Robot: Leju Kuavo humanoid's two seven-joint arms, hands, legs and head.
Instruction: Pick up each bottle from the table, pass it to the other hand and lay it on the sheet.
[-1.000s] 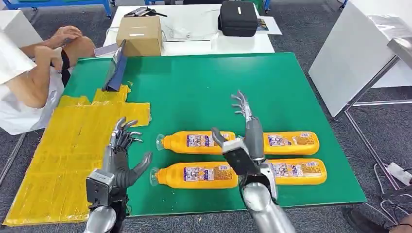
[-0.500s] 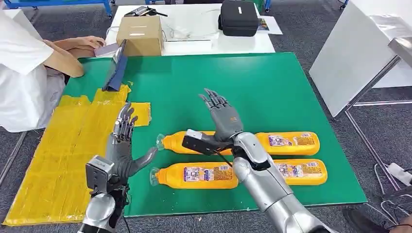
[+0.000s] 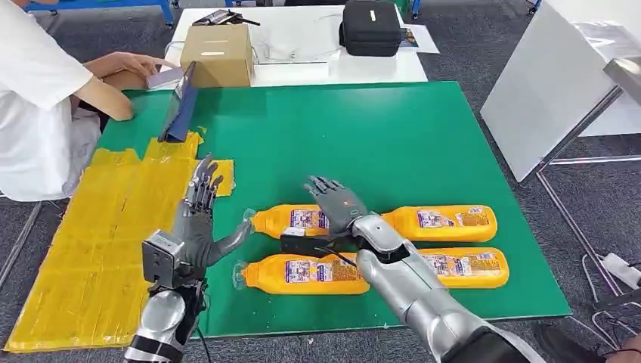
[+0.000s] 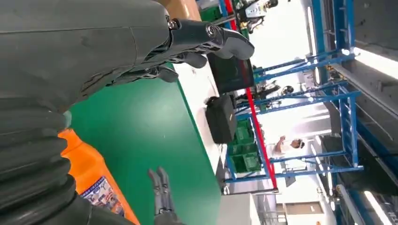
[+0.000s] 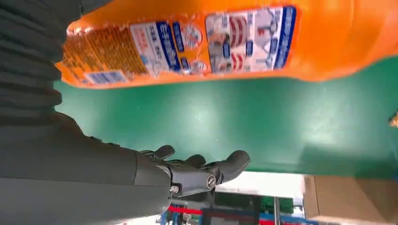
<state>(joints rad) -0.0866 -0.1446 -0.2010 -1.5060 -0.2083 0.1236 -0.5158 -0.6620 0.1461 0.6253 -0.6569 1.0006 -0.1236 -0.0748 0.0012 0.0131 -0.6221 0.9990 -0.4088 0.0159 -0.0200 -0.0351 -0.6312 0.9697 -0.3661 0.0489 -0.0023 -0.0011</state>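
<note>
1. Four orange bottles lay on their sides on the green table, in two rows of two, with orange contents and clear caps pointing toward the robot's left.
2. The far left bottle and the near left bottle sat just beside each other. The far right bottle and the near right bottle lay behind the right arm, which hid their neck ends.
3. The yellow sheet covered the table's left part and carried no bottle; its near edge was crumpled and hard to read.
4. The right hand hovered over the far left bottle with its fingers spread, holding nothing. Whether the palm touched the bottle could not be told from the head view.
5. In the right wrist view that hand showed loosely curled, separated fingers over bare green table, with a labelled bottle just beside it.
6. The left hand stood upright beside the bottle caps, fingers apart and thumb stretched toward them, grasping nothing.
7. The left wrist view showed the left hand with its fingers apart, part of an orange bottle cut off behind the ribbed cover.
8. A cardboard box and a black case sat on a white table beyond; both were closed, so their contents were hidden.
9. A person in white sat at the left, partly cut off by the frame.
</note>
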